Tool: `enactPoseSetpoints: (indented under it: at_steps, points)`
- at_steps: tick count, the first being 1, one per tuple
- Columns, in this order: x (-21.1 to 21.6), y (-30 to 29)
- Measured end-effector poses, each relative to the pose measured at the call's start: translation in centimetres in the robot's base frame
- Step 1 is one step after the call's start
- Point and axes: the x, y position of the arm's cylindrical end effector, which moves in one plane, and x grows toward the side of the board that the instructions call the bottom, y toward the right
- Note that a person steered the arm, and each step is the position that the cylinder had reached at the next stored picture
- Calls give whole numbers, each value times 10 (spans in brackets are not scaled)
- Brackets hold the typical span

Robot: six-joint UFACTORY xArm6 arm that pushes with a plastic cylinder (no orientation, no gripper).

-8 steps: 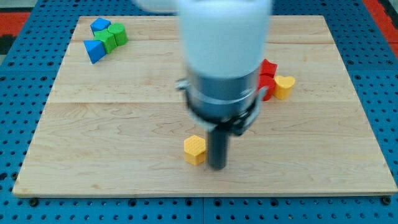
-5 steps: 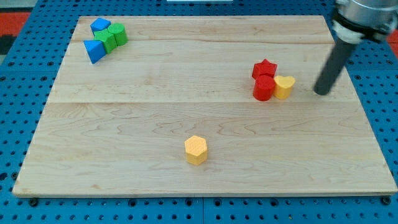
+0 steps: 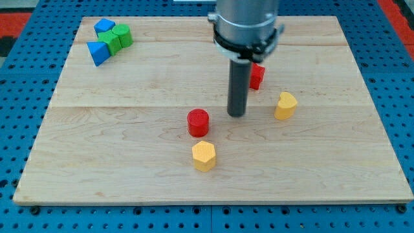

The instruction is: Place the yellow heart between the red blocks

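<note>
My tip (image 3: 237, 114): bare rod, holding nothing, mid-board between red cylinder (image 3: 198, 122) and yellow heart (image 3: 285, 105). Red star (image 3: 257, 76) partly hidden behind rod. Step: heart outside the reds; next, push it leftward between them.

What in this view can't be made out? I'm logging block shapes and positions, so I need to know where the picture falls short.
- Red block behind the rod, camera view: the rod and arm cover its left side, so its shape is unclear.
- Blue blocks and green blocks, the view's top left: clustered and small; exact shapes and count are uncertain.
- Arm above the rod: cut off by the view's top edge.
</note>
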Motion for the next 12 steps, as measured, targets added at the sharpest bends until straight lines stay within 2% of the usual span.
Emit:
enactPoseSetpoints:
  at_steps: [1,2,3,4,5,6,7,8,10,11,12]
  points:
    - [13,83]
    - [-12,122]
    - [-34,90]
    - [-55,12]
    - [-55,-27]
    - [-100,44]
    - [-101,159]
    - [-154,181]
    - [-159,-15]
    - [-160,-65]
    - [-181,28]
